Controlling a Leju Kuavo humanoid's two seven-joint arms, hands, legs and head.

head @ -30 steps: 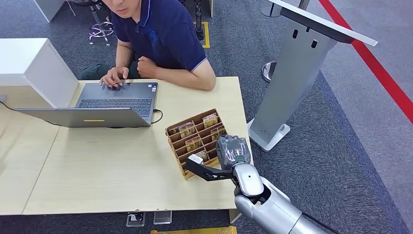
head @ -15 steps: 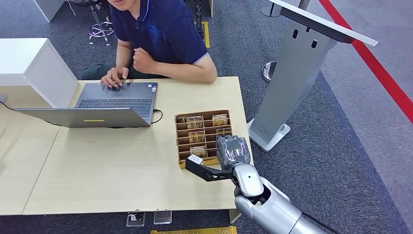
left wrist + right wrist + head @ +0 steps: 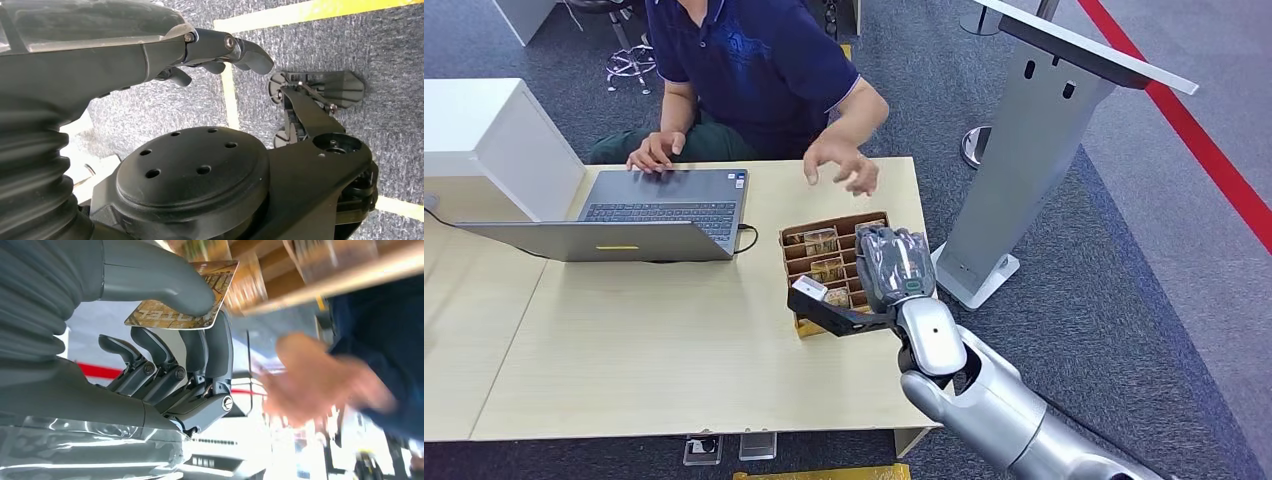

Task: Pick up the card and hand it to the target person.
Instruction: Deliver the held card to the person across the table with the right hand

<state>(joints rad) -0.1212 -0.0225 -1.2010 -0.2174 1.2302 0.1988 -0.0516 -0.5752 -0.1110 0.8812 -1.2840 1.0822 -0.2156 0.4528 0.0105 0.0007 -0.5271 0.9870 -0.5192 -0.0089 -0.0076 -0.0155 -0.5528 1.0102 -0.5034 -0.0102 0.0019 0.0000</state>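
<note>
On the left of the table (image 3: 624, 340) an open laptop (image 3: 659, 210) faces the seated person (image 3: 754, 60), one of whose hands rests on its keyboard; right of it stands the wooden card rack (image 3: 819, 262), its rows holding more cards; over the rack's right side is the robot's right hand (image 3: 894, 265), and beyond it, toward the table's far edge, the person's other hand (image 3: 842, 165) hovers with fingers spread.

In the right wrist view the right hand pinches the card (image 3: 182, 300) between its thick thumb (image 3: 165, 277) and the darker fingers (image 3: 220, 345) beneath; the card lies flat in that pinch, its long axis apparently running out past the fingertips toward the person's blurred hand (image 3: 320, 380), though motion blur makes the gap hard to judge.

The handover turns on this: the receiving hand lies ahead of the card and farther across the table; only the right arm is placed to reach.

The left hand (image 3: 220, 52) hangs by the floor, its fingers open and holding nothing.
</note>
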